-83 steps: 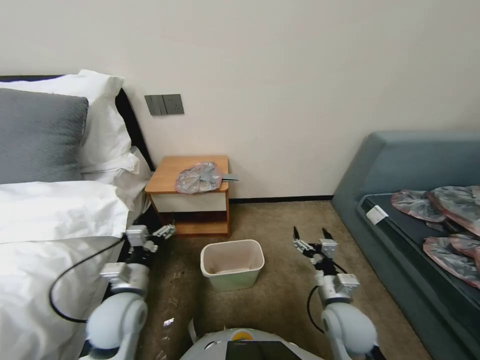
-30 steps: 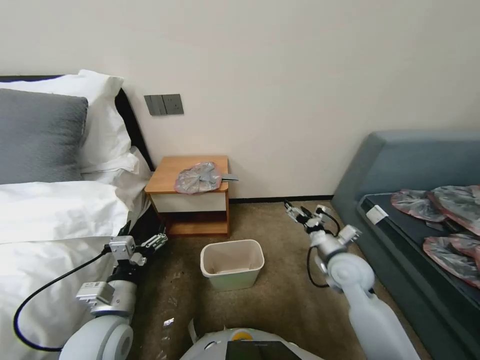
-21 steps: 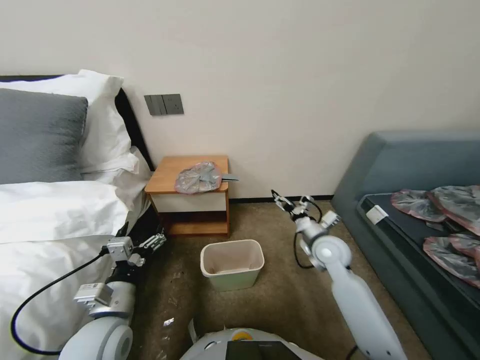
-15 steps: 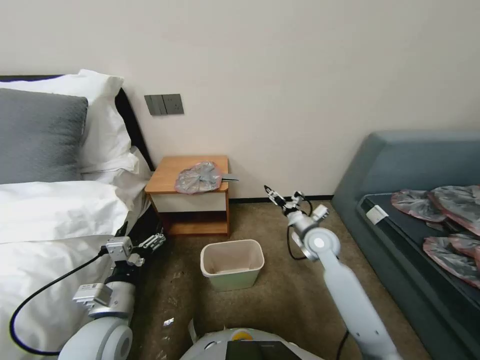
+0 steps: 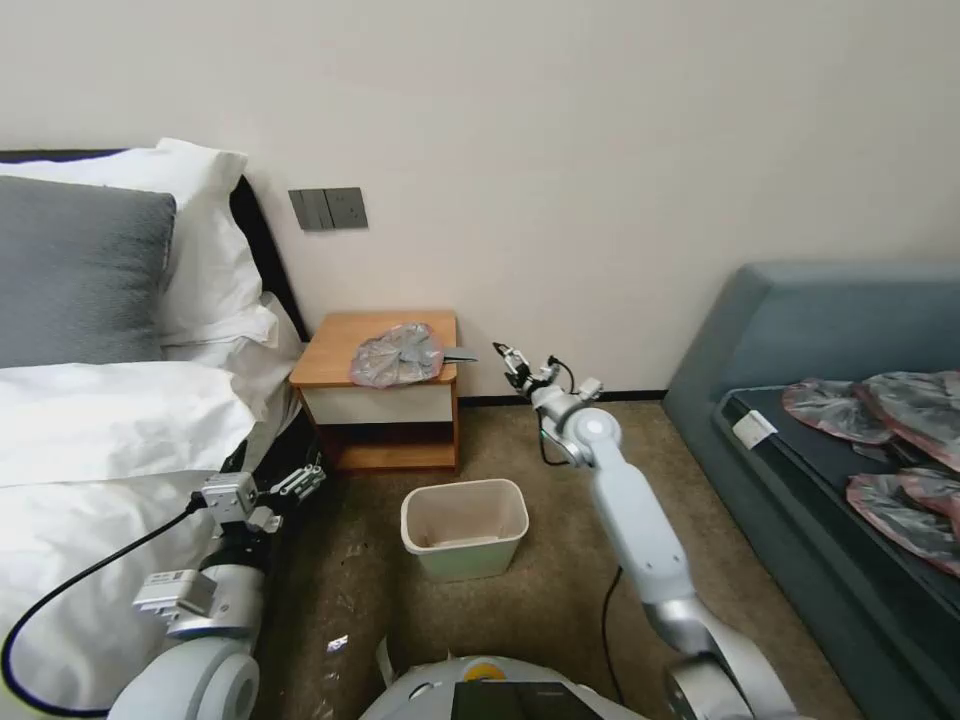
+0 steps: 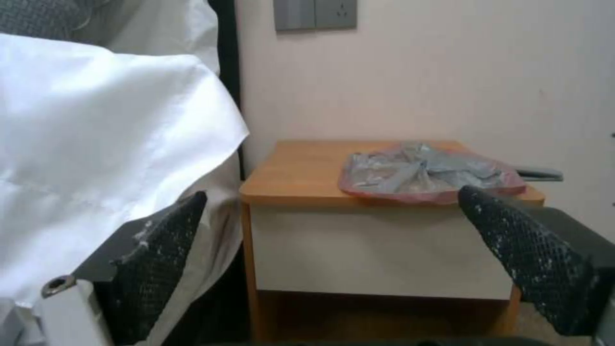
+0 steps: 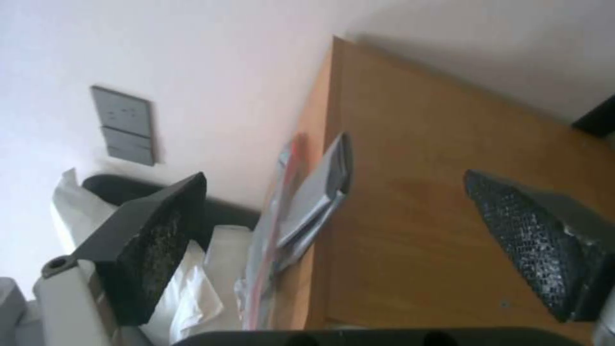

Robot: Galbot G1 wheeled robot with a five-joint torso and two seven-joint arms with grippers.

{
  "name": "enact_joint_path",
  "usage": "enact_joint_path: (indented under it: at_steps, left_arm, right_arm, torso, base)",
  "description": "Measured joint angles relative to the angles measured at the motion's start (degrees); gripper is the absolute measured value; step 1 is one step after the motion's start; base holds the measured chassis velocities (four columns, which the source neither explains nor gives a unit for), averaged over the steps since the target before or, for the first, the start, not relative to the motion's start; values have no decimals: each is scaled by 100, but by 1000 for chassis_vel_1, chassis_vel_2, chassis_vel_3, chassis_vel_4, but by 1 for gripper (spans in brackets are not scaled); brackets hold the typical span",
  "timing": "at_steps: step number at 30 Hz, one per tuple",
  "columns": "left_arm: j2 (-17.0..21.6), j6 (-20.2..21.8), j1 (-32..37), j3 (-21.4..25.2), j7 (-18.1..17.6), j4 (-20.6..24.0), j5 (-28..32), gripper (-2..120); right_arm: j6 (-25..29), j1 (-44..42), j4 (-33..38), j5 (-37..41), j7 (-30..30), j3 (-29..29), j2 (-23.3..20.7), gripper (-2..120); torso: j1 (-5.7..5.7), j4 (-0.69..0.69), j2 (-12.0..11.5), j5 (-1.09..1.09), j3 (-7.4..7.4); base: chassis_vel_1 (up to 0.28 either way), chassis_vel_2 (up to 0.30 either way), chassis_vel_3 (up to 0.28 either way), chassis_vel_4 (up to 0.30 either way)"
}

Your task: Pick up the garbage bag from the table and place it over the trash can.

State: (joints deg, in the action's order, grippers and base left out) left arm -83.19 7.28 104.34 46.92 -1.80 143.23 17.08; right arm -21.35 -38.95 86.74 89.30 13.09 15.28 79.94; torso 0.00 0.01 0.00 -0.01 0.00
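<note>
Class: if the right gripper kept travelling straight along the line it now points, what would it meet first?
Probably the garbage bag overhanging the table edge. The right gripper, jaws open, aims at the table's side with that flap roughly centred; depth is uncertain.

Right gripper [image 7: 333, 230] lined up on the nightstand's side, fingers spread wide.

Two black, mesh-textured fingertips [image 7: 153, 240] frame the shot, well apart, between them a bag's edge, a grey flap and the table [image 7: 442, 202] — its orange-brown side panel faces the camera. Along the tabletop edge, the garbage bag [image 7: 272, 250] shows edge-on, thin grey plastic with a pinkish-red rim, lying flat on the top. A grey flat piece [image 7: 324, 187] juts out past the table edge beside it. Beyond, white bedding [image 7: 199, 288], a dark headboard [image 7: 115, 187], and a grey switch panel [image 7: 124, 126] on the pale wall [image 7: 211, 62].
</note>
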Motion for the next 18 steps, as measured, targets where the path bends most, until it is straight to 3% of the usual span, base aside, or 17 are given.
enact_joint_path:
  at_steps: [13,18]
  left_arm:
    - [-91,0,89,31,4,4,-86,100]
    - [-143,-21,130,19,21,4,-145,100]
  right_arm:
    - [-77,544,-1194,-169,-340,-42,545,100]
    - [-159,645,-1388,-234,-513,-105,612,85]
  torso:
    - [0,-1,0,0,0]
    - [0,-1,0,1,0]
  base:
    - [0,0,0,0]
    - [0,0,0,0]
